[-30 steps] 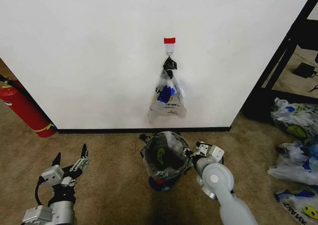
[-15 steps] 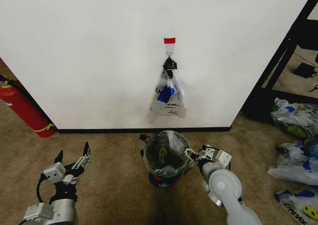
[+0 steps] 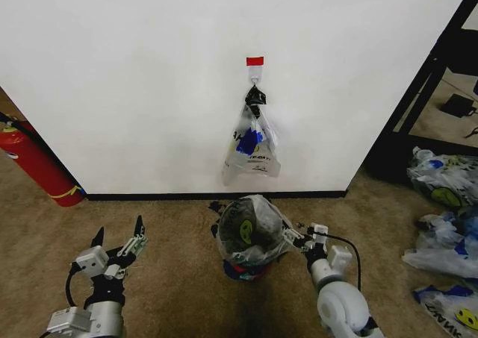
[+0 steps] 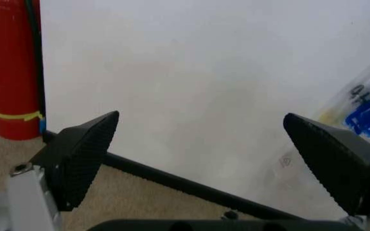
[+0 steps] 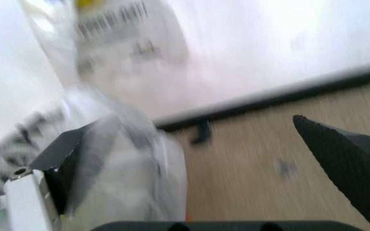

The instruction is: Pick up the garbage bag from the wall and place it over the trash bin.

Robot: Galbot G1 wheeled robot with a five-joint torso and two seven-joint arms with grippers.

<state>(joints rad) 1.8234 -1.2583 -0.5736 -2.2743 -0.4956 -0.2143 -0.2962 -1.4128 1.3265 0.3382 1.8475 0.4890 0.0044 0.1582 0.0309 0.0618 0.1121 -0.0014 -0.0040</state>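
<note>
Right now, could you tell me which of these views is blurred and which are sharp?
The right wrist view is smeared: the garbage bag and baseboard look streaked, though the right gripper fingers stay crisp. The left wrist view is soft on the wall but readable. The head view is sharp, with a dark shadow below the trash bin.

The right claw (image 5: 198, 159) is seen spread wide, one finger (image 5: 69, 159) against the garbage bag (image 5: 117, 159) (blurred), the wall (image 5: 269, 43) behind.

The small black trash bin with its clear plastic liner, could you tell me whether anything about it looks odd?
The thin see-through garbage bag sits bunched and uneven over the small round black trash bin, billowing rather than stretched around it.
</note>
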